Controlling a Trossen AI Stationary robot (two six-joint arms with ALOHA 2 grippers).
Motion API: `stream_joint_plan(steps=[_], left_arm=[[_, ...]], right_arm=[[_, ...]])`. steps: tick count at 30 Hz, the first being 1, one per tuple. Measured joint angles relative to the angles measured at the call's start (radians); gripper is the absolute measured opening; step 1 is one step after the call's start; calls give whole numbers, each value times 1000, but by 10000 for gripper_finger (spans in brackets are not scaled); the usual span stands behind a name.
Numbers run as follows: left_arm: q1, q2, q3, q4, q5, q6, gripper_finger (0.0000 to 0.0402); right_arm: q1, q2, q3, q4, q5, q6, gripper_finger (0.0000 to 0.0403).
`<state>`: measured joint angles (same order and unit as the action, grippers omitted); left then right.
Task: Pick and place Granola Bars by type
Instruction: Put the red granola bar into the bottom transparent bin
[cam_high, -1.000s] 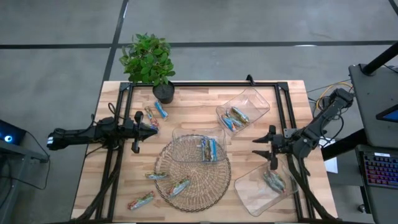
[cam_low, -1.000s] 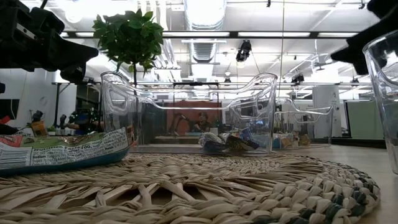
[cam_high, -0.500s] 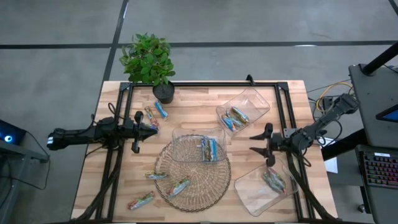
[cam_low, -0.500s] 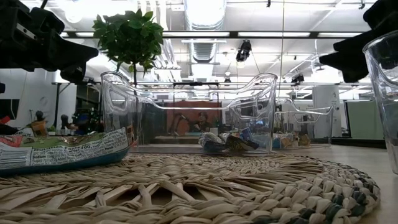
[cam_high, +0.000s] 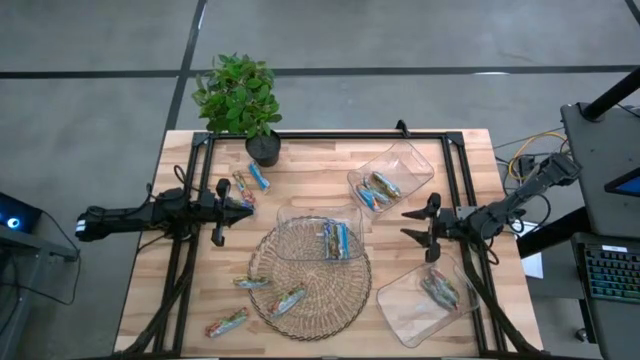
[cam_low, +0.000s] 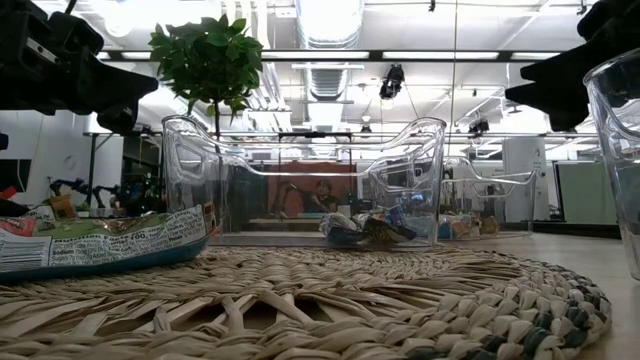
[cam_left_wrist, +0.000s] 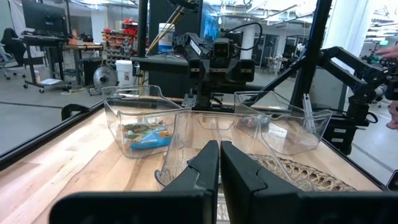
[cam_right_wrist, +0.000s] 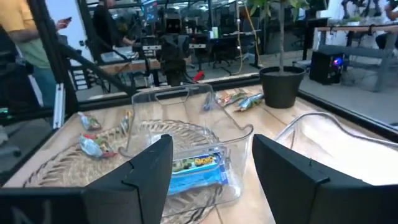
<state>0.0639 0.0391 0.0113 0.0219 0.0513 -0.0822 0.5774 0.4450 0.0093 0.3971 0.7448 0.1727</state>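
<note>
High view: a wooden table (cam_high: 320, 160) is seen from above, set on a grey floor. At the left edge, the left gripper (cam_high: 245, 206) is held over the wood with its fingers pressed together and nothing between them. Just beside its tip, two Granola Bars (cam_high: 251, 181) lie near a potted plant (cam_high: 240, 98). Three more loose bars (cam_high: 268, 298) lie lower down, on and beside a round wicker mat (cam_high: 310, 280); their wrapper print is too small to be read. A clear tray (cam_high: 319, 233) on the mat's far edge holds blue bars (cam_high: 337, 240). Further right, two more trays (cam_high: 390, 176) hold bars, partly blurred by the plastic. Between these trays the right gripper (cam_high: 410, 226) is held with fingers partly open, empty. In the low view both grippers are cut off at the upper corners, and a workshop with ceiling lights is seen behind the trays.
</note>
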Motion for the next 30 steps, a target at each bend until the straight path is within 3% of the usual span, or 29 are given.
stream_joint_plan(steps=[5,30], left_arm=[[0,0,0,0,0,0,0],[0,0,0,0,0,0,0]], right_arm=[[-1,-10,0,59,98,-119,210],[0,-372,1,57,93,-262,210]])
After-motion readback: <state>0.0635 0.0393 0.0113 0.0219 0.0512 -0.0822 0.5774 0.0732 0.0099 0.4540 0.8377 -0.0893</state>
